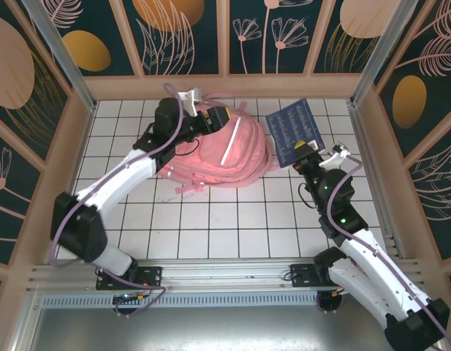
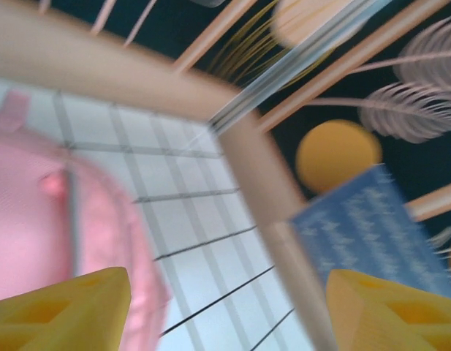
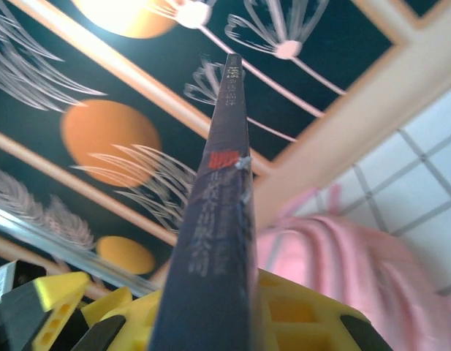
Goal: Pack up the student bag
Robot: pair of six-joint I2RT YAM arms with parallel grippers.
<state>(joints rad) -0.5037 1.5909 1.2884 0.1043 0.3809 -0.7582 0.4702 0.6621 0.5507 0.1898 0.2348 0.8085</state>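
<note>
Okay, bag (image 1: 225, 153) lies far-centre on desk (image 1: 210, 219). Left end effector (image 1: 213, 117) released at its top; right end effector (image 1: 307, 151) clenched on book (image 1: 294, 131) beside it. I'd say book not yet packed.

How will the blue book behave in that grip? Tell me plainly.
The blue book is probably stiff: it stands flat and unbent above the right gripper. It is likely light, being thin edge-on. Pinched at one edge only, it may pivot or slip.
</note>
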